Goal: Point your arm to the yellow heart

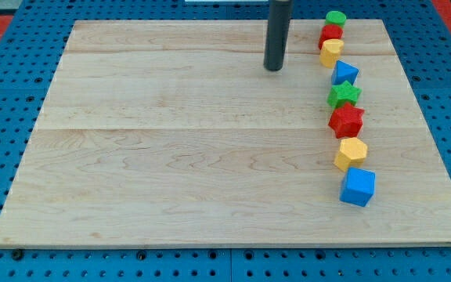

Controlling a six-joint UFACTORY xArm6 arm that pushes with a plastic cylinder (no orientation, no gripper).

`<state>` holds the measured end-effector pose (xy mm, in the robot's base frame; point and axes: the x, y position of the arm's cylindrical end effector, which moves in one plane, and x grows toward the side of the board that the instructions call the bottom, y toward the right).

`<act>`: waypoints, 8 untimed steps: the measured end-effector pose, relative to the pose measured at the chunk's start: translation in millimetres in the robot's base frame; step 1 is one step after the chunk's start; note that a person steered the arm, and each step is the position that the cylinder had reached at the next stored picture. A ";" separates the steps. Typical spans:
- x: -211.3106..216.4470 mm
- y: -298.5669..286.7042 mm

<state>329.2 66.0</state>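
Yellow heart (331,52) sits far right on the table (171,157), third in the block column. No jaws exist; the tip (274,69) stands left of it, apart. A rightward approach is judged next.

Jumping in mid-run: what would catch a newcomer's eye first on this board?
A column of eight coloured blocks runs down the view's right, from the green block at the top to the blue cube at the bottom. My tip stands near the top, left of the yellow heart, apart from it.
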 end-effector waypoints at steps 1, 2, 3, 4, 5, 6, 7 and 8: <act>15.5 -0.2; 30.3 -0.2; 95.2 -0.5; 162.1 -26.7; 219.0 -61.0; 278.4 -85.7; 289.9 -93.0; 289.9 -93.0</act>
<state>619.1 -27.0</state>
